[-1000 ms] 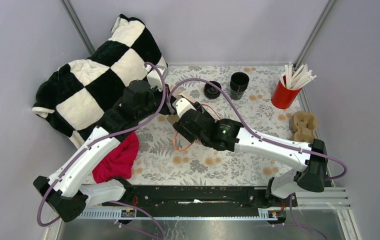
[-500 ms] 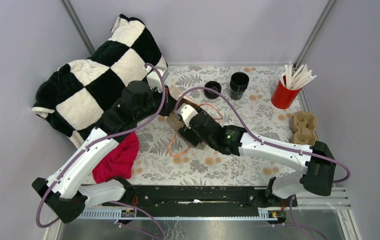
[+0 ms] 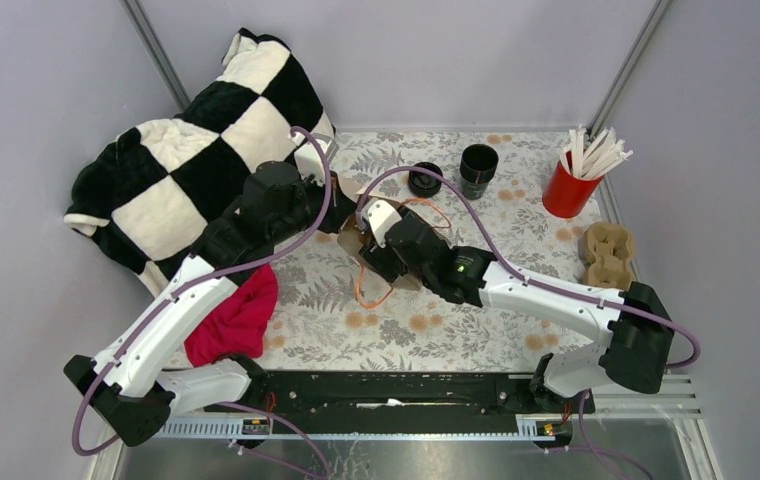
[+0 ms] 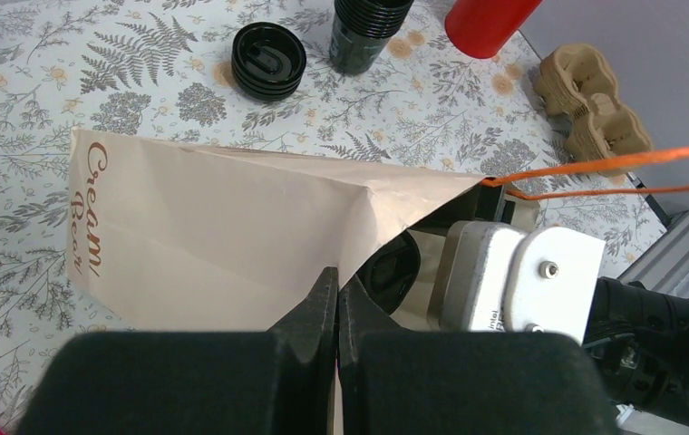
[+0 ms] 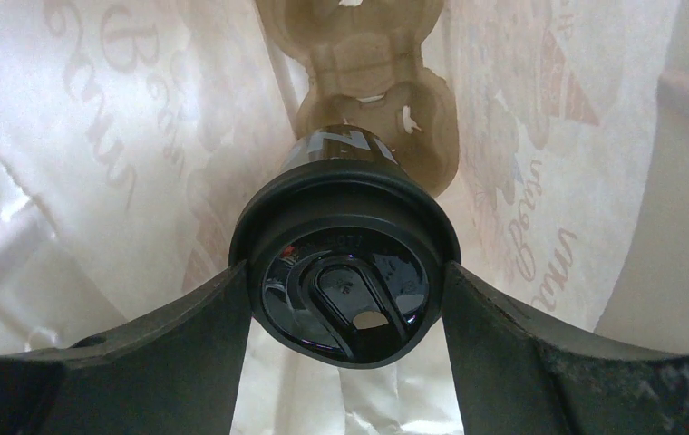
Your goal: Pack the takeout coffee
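Note:
The takeout coffee (image 5: 345, 281), a small black cup with a round black lid, sits between my right gripper's fingers (image 5: 187, 344), which are shut on the lid rim. It is inside the pale paper bag (image 5: 96, 136). Its base meets a brown cardboard cup carrier (image 5: 368, 63) deeper in the bag; I cannot tell whether it is seated. My left gripper (image 4: 337, 281) is shut on the edge of the paper bag (image 4: 214, 227) and holds its mouth up. In the top view my right gripper's head (image 3: 388, 240) reaches into the bag (image 3: 353, 232) beside my left gripper (image 3: 331, 215).
The bag's orange handle loop (image 3: 361, 285) hangs toward the near side. A squat stack of black lids (image 3: 424, 179), a stack of black cups (image 3: 477, 168) and a red cup of white straws (image 3: 568, 190) stand at the back. Another cardboard carrier (image 3: 607, 252) lies right; checkered blanket (image 3: 196, 150) and red cloth (image 3: 236, 315) left.
My right arm has lowered its gripper with the cup a little in the bag's mouth. The bag and its orange handle shifted. My left arm has barely moved.

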Controlling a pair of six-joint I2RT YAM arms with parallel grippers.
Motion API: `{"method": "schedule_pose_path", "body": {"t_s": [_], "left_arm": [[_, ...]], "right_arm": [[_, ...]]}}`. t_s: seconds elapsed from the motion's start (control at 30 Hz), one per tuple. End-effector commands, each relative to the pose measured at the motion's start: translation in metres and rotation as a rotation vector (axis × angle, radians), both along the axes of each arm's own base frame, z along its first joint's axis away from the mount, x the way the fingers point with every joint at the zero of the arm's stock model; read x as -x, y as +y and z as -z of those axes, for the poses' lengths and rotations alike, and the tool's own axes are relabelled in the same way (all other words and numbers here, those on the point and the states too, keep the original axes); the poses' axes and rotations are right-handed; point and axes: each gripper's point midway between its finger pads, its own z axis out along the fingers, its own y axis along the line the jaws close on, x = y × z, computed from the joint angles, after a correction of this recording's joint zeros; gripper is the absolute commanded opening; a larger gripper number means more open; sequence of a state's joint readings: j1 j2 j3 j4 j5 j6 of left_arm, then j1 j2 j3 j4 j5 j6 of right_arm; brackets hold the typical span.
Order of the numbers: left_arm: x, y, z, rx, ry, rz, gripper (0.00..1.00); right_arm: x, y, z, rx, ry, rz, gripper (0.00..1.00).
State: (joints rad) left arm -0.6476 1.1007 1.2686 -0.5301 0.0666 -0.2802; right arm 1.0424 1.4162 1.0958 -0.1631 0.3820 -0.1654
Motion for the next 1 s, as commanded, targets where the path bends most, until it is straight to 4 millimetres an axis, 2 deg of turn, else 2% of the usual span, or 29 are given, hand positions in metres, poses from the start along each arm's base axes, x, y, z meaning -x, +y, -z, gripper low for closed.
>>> {"method": "schedule_pose_path", "body": {"t_s": [0.0, 0.27, 0.5, 0.73, 0.97], "left_arm": [[0.006, -0.003, -0.020, 0.042, -0.041, 0.027, 0.00], [0.014, 0.006, -0.004, 0.015, -0.020, 0.010, 0.00], [0.022, 0.026, 0.016, -0.004, -0.006, -0.055, 0.00], [0.031, 0.049, 0.047, -0.018, 0.021, -0.149, 0.00], [0.037, 0.069, 0.063, -0.003, 0.035, -0.241, 0.00]], "right_arm": [[-0.015, 0.007, -0.013, -0.055, -0.059, 0.025, 0.27], [-0.015, 0.021, 0.000, -0.034, -0.031, -0.030, 0.28], [-0.012, 0.041, 0.004, -0.052, 0.031, -0.064, 0.29], [-0.016, 0.046, 0.008, -0.030, 0.010, -0.051, 0.28], [-0.014, 0.051, 0.006, 0.000, 0.010, -0.093, 0.28]]}}
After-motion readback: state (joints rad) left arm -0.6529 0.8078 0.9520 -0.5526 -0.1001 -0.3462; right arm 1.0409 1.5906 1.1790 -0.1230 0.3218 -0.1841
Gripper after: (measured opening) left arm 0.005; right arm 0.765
